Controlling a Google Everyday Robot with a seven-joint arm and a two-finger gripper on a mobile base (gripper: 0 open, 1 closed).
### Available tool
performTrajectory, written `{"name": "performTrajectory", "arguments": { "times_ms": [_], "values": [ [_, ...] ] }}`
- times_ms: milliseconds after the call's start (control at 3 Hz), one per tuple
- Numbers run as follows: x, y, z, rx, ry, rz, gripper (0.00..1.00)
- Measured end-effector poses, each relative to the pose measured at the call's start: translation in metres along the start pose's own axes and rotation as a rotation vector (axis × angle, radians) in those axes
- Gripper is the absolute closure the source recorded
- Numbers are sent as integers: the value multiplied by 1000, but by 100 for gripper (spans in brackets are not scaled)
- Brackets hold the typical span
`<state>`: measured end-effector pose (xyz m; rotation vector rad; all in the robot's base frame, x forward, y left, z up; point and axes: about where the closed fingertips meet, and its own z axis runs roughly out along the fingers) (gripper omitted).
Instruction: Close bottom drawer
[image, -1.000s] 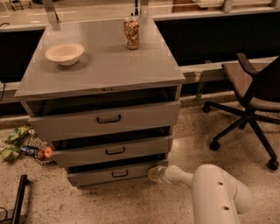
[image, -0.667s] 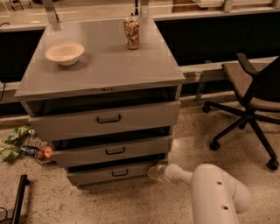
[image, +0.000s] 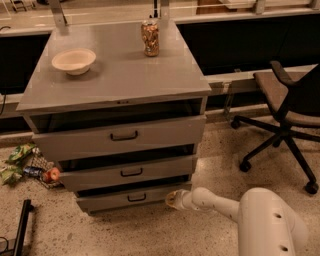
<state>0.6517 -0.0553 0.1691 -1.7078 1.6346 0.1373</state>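
The bottom drawer (image: 131, 197) is the lowest of three in the grey cabinet (image: 117, 75). Its shallow grey front with a small black pull handle (image: 136, 198) stands out a little from the cabinet body, with a dark gap above it. My white arm reaches in from the lower right. The gripper (image: 171, 199) is low near the floor, at the right end of the bottom drawer's front, touching or almost touching it.
The middle drawer (image: 129, 172) and top drawer (image: 122, 136) also stand slightly out. A bowl (image: 73, 61) and a can (image: 150, 37) sit on the cabinet top. An office chair (image: 285, 107) stands to the right. Litter and an apple (image: 51, 175) lie on the floor at left.
The forearm has shifted right, while the gripper is still near the bottom drawer's right end. The drawer itself shows no clear movement.
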Motion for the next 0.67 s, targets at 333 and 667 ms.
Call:
{"name": "performTrajectory", "arguments": {
  "times_ms": [333, 667],
  "values": [
    [-43, 12, -42, -33, -16, 131, 98],
    [-51, 39, -38, -81, -30, 114, 75]
  ]
}}
